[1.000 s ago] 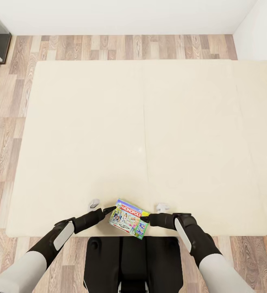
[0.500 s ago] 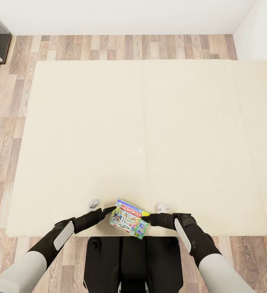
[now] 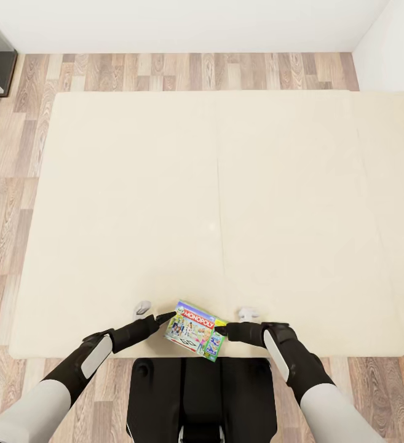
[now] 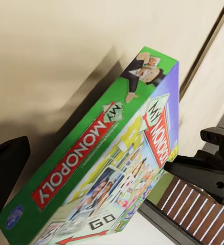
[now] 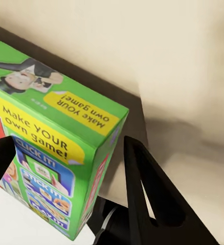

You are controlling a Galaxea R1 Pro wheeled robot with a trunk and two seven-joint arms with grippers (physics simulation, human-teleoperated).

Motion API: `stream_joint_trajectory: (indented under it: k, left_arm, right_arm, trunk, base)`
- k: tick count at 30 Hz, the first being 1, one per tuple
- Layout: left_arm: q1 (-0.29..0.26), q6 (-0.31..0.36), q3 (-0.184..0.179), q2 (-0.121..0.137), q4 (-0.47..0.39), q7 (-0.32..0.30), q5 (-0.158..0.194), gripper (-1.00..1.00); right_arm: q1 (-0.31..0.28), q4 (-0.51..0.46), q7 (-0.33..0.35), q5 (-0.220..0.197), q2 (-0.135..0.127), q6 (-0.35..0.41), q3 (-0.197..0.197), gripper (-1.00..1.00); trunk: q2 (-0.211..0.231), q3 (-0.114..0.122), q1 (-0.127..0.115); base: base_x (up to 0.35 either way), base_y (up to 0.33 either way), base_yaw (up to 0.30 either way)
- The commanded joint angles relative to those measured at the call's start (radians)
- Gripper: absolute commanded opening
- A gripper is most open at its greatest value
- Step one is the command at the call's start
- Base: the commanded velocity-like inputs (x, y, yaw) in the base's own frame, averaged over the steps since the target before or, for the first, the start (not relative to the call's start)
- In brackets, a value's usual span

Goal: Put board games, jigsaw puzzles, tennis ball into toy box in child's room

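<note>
Right pincer (image 5: pixel 66 168) astride MONOPOLY box (image 5: pixel 45 138) corner

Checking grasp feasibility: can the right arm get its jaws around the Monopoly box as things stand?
Probably yes. The right gripper is already at the Monopoly box edge on the bed, one corner between its open jaws, and nothing blocks it.

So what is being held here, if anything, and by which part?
The flat green-and-white Monopoly box, at the beige bed's near edge, sits between both grippers: left gripper at its left corner, right gripper straddling its right edge.
</note>
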Motion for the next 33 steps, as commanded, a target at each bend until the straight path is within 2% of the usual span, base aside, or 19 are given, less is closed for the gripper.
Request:
stream_joint_trajectory:
  k: [1,33]
  left_arm:
    - [-0.001,0.005,-0.005,0.001,0.000,0.002,0.009,1.00]
    - [0.000,0.005,-0.006,0.000,0.000,0.002,0.008,1.00]
  right_arm:
    - [0.000,-0.002,-0.008,0.011,0.000,-0.002,-0.004,1.00]
    - [-0.001,-0.002,-0.018,0.012,0.000,-0.002,-0.006,1.00]
  trunk:
    - [-0.001,-0.001,0.001]
    - [-0.001,-0.001,0.001]
  base:
    - [0.000,0.000,0.000]
    - [0.000,0.000,0.000]
